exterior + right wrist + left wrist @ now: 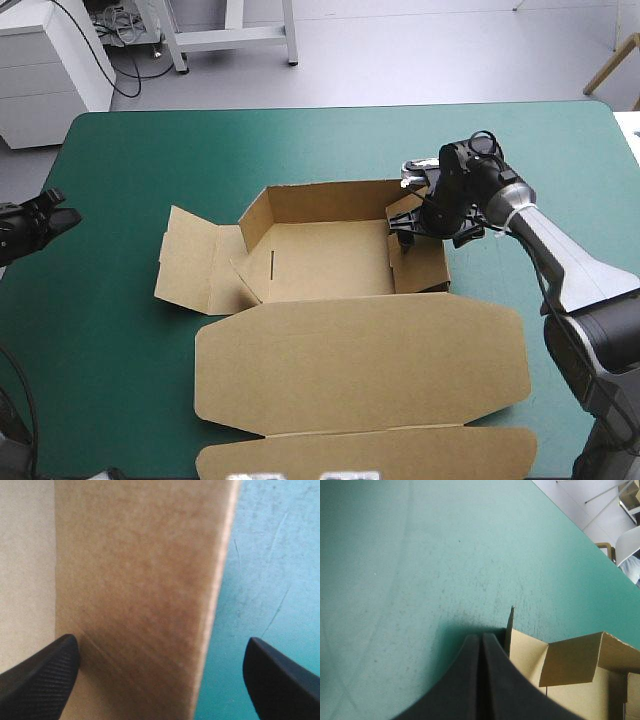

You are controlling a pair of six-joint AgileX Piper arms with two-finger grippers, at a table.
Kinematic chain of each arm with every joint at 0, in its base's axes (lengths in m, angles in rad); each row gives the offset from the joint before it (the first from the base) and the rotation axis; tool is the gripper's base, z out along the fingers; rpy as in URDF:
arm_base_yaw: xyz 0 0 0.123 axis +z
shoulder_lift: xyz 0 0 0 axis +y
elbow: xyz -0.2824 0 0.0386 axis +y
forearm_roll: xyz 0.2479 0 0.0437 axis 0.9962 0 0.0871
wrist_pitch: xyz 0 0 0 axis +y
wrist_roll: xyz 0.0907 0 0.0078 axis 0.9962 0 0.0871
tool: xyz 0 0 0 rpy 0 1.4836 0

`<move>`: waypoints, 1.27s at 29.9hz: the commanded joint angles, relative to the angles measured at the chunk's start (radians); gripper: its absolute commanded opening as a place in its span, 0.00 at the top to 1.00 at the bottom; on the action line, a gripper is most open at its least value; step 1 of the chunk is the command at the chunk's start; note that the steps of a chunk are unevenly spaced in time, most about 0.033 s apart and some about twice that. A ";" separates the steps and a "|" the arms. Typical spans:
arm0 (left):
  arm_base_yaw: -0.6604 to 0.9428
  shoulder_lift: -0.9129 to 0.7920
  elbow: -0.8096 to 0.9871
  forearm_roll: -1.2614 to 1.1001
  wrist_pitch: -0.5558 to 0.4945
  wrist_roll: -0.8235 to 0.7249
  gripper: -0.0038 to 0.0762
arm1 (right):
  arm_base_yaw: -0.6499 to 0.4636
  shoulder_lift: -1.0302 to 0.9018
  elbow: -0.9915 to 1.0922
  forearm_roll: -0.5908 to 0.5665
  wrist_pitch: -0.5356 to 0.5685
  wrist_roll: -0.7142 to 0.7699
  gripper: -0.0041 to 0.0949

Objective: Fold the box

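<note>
box (330, 262) lid flap cut off by high view's edge, left gripper (68, 216) arm mostly out of frame

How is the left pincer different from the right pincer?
The left pincer is shut; the right pincer is open. The left pincer is apart from the box; the right pincer straddles one of its walls. Both are black.

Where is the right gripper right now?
High view, right of centre: the black-fingered right gripper stands open astride the right wall of the brown cardboard box, one finger inside, one outside.
</note>
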 commanded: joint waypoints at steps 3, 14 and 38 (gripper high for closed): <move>-0.002 -0.039 -0.025 -0.061 0.002 0.005 0.96 | 0.002 -0.044 -0.025 0.000 0.018 -0.009 0.26; -0.002 -0.039 -0.025 -0.065 0.032 0.005 0.96 | 0.002 -0.038 -0.025 0.014 0.018 -0.044 0.97; -0.002 -0.039 -0.027 -0.050 0.032 0.034 0.60 | -0.060 -0.520 -0.175 0.065 -0.015 -0.194 0.98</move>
